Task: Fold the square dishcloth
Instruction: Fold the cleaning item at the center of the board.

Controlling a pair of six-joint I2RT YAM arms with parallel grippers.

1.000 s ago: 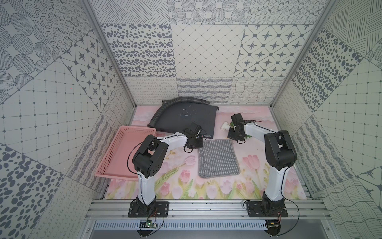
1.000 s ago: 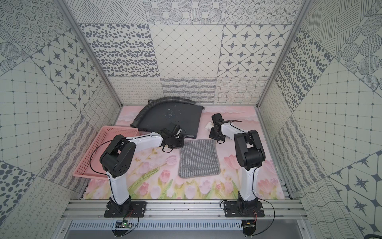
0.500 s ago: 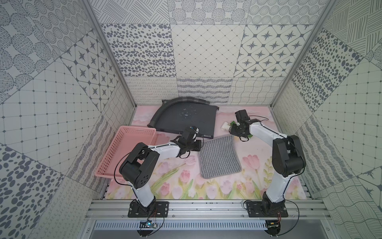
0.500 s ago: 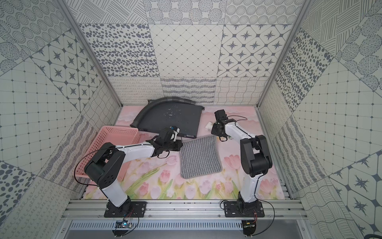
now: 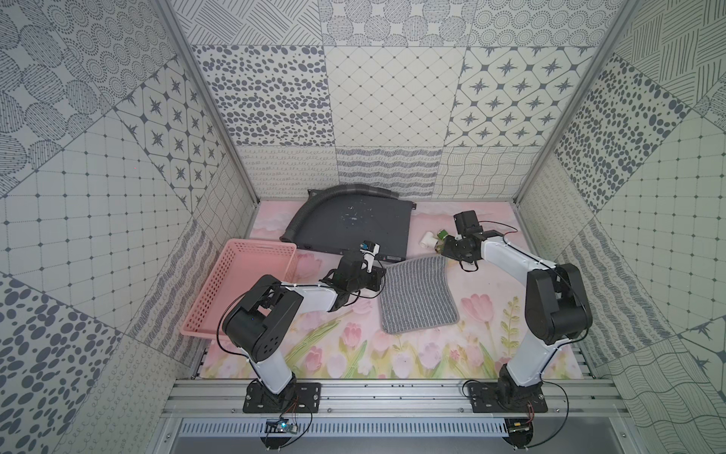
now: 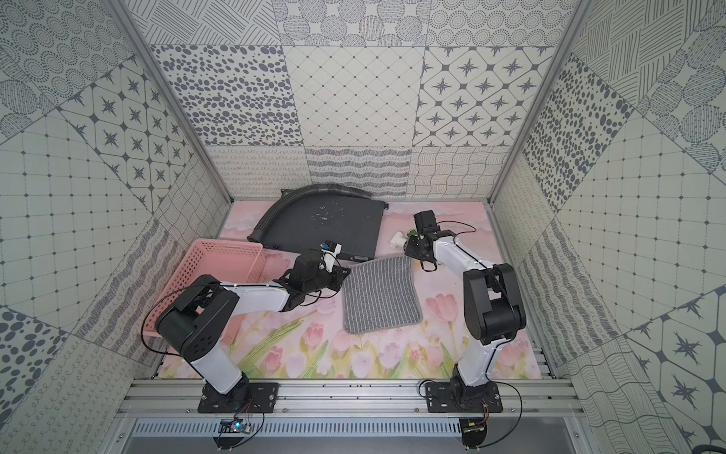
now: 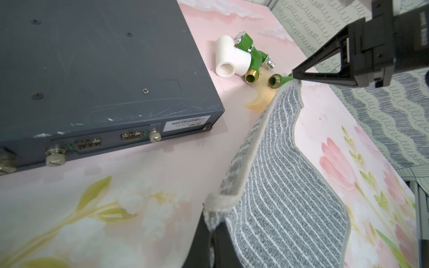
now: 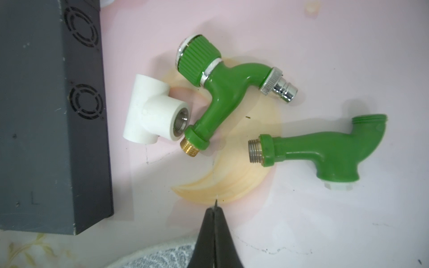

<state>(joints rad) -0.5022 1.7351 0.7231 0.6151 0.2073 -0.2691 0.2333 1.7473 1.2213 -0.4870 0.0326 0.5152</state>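
Observation:
The square dishcloth (image 5: 418, 298) (image 6: 379, 298), grey with thin whitish stripes, lies on the tulip mat in both top views, and its far edge is lifted off the mat. My left gripper (image 5: 383, 272) (image 6: 347, 271) (image 7: 211, 228) is shut on the cloth's far left corner. My right gripper (image 5: 444, 256) (image 6: 408, 255) (image 8: 216, 208) is shut at the far right corner. In the left wrist view the dishcloth (image 7: 285, 185) rises to that gripper's tip (image 7: 294, 75). The near half rests flat.
A dark metal box (image 5: 353, 224) with a corrugated hose (image 5: 314, 204) lies just beyond the cloth. Two green tap parts (image 8: 220, 85) (image 8: 325, 150) and a white tee fitting (image 8: 151, 111) sit by the right gripper. A pink basket (image 5: 243, 287) leans at the left wall.
The cloth lay flat a second ago. Both grippers have since risen with its far corners, so the far edge now stands off the mat. The left arm's elbow has swung lower and leftward.

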